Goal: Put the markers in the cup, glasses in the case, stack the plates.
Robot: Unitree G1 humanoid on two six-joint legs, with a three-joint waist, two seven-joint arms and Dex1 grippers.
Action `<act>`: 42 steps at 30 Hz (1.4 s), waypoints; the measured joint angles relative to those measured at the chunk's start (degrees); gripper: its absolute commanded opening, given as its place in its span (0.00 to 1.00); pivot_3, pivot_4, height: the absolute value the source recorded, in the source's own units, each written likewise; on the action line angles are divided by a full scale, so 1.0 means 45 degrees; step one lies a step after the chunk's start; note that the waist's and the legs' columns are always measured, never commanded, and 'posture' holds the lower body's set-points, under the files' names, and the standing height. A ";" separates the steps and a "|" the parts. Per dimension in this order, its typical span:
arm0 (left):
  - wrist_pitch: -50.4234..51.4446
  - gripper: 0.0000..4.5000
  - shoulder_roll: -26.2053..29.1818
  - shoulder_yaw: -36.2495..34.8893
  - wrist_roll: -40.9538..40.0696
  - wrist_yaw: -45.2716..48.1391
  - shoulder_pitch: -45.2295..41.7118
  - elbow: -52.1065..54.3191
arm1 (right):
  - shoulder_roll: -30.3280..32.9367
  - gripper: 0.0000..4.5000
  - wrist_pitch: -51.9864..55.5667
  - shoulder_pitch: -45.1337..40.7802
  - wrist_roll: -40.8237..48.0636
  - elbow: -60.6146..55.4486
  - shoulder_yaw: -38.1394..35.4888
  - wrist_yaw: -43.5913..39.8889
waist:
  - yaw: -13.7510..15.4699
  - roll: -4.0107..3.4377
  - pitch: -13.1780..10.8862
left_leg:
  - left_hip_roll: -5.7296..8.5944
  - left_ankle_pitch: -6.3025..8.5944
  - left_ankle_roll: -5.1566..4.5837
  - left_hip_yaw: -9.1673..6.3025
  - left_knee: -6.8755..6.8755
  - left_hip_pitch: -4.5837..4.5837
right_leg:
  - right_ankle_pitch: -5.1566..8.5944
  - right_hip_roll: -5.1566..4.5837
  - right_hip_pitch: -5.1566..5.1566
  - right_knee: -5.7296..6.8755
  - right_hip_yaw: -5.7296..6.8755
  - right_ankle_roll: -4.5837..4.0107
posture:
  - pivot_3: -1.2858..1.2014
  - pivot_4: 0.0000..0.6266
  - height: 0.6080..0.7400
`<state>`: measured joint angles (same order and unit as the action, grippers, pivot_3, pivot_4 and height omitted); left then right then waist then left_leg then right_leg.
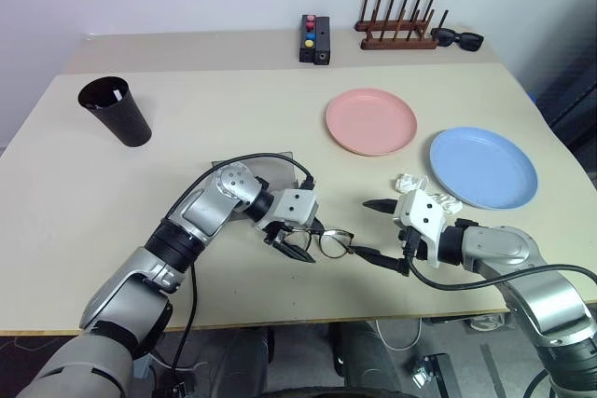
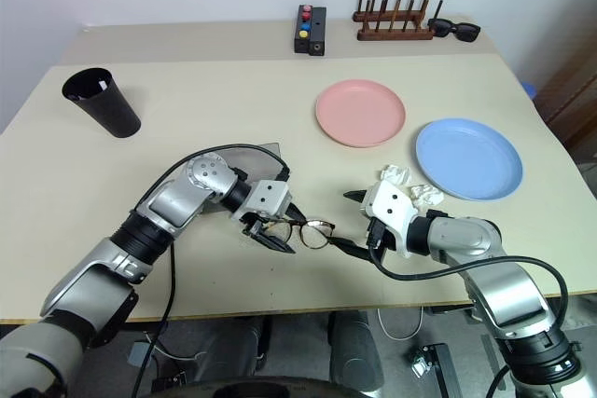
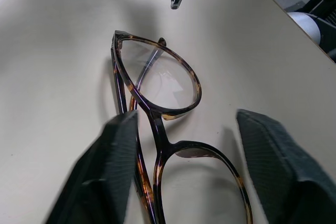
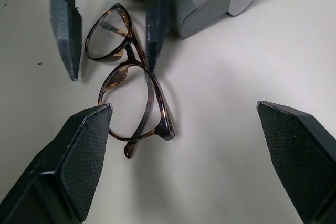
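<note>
Tortoiseshell-framed glasses (image 1: pixel 328 241) with roundish clear lenses, lying folded near the front edge of a beige tabletop (image 1: pixel 187 118). Left pincer (image 1: pixel 297 241) spread astride one lens, not gripping. Right pincer (image 1: pixel 385 234) spread wide just beside them. White wall behind. No readable writing.
</note>
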<state>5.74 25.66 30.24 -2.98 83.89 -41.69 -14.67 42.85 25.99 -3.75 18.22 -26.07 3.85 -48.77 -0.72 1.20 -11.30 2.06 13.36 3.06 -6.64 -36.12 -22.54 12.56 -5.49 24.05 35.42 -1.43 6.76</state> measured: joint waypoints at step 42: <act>0.1761 0.05 0.1901 -0.4075 -0.2231 -0.0999 -0.0776 0.0300 | 0.0098 1.00 -0.0076 -0.0705 0.0440 0.0383 -0.0146 -0.0678 | -0.0069 -0.0002 0.0000 | -0.0002 0.0000 0.0000 -0.0003 0.0005 0.0024 | -0.0017 0.0002 -0.0017 0.0006 0.0002 0.0035 | 0.52 0.24 0.99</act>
<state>13.67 34.21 11.90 -13.02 79.40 -45.18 -13.32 43.29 25.65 -6.92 20.20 -24.35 3.20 -51.82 -1.03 1.19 -11.30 2.05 13.36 3.06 -6.65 -36.10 -22.43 12.49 -5.48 23.98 35.44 -1.42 6.92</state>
